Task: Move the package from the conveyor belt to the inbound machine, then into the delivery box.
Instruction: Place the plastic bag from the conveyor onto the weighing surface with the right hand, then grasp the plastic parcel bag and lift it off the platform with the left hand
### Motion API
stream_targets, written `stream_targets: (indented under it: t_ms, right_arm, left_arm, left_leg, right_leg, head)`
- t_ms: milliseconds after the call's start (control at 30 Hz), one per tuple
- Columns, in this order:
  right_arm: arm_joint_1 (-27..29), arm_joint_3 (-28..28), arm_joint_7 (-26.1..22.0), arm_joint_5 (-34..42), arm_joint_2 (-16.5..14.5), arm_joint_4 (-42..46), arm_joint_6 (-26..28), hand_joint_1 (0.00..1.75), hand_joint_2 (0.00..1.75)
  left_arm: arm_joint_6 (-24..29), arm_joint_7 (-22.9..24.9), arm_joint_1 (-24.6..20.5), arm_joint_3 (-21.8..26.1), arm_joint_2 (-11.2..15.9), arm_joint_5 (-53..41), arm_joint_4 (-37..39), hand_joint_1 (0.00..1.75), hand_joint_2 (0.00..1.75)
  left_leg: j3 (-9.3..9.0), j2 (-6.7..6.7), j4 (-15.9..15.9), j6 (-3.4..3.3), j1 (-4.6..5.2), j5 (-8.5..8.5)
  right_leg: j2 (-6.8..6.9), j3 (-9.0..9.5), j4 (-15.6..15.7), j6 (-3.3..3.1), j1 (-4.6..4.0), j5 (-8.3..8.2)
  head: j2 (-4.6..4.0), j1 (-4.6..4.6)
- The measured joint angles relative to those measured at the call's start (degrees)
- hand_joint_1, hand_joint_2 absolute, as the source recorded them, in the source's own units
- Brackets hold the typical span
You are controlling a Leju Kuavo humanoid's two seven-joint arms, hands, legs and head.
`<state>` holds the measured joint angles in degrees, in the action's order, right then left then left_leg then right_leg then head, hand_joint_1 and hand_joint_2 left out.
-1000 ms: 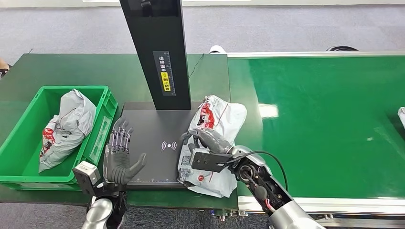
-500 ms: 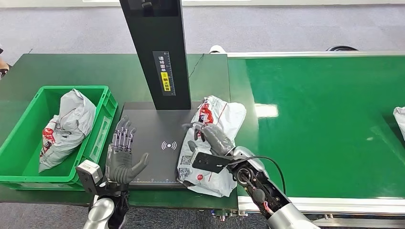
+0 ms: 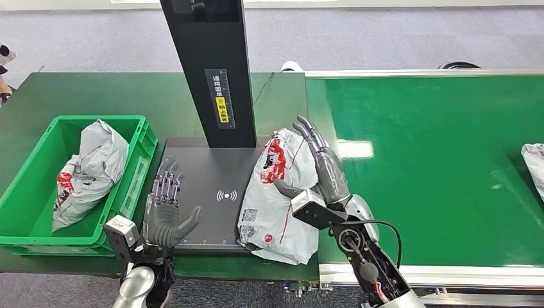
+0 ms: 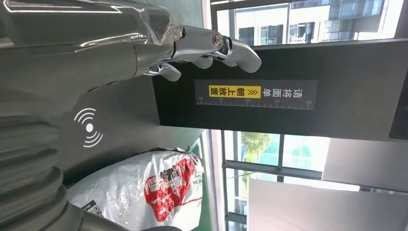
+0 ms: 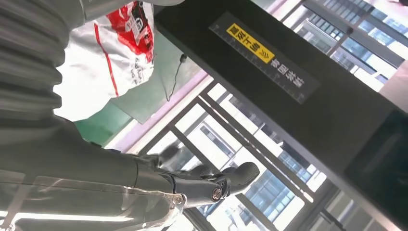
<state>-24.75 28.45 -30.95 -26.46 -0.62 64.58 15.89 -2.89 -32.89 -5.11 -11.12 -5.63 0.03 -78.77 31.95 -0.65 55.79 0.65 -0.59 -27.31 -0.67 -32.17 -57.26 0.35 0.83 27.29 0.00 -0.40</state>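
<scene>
A white-grey package [image 3: 272, 202] with red print lies on the right edge of the inbound machine's black plate [image 3: 205, 176], partly overhanging toward the belt. My right hand [image 3: 319, 168] stands along its right side with fingers stretched out straight and holds nothing; the thumb hovers above the bag. My left hand [image 3: 164, 206] hovers open over the plate's left part, fingers spread. The left wrist view shows that hand's fingers [image 4: 211, 45] and the package [image 4: 144, 192]. In the right wrist view the package [image 5: 110, 48] lies beside my right hand's palm.
The machine's black column [image 3: 208, 70] rises behind the plate. A green delivery box [image 3: 138, 125] at the left holds another package [image 3: 86, 170]. The green conveyor belt [image 3: 436, 160] runs on the right, with one more package [image 3: 534, 160] at its far right edge.
My right hand has let go of the package, straightened its fingers and swung to the bag's right side. The package on the belt's far right has crept inward. The left hand barely moved.
</scene>
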Motion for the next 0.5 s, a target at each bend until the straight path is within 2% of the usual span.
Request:
stream_targets:
  t_ms: [333, 500]
  right_arm:
    - [0.6, -0.3, 0.0, 0.2, 0.4, 1.4, 0.2, 0.0, 1.75]
    - [2.2, -2.2, -0.5, 2.1, 0.5, 3.3, 2.8, 0.0, 1.75]
  left_arm:
    - [-0.1, 0.0, 0.0, 0.0, 0.0, 0.0, 0.0, 0.0, 1.75]
    - [-1.9, -0.1, 0.0, -1.2, 0.2, -1.3, 0.0, 0.0, 1.75]
  left_leg:
    - [0.01, 0.0, 0.0, 0.0, 0.0, 0.0]
    - [0.01, -0.02, 0.0, 0.0, 0.0, 0.0]
  right_leg:
    - [0.0, 0.0, 0.0, 0.0, 0.0, 0.0]
    - [0.01, 0.0, 0.0, 0.0, 0.0, 0.0]
  head:
    - [0.0, 0.0]
    - [0.0, 0.0]
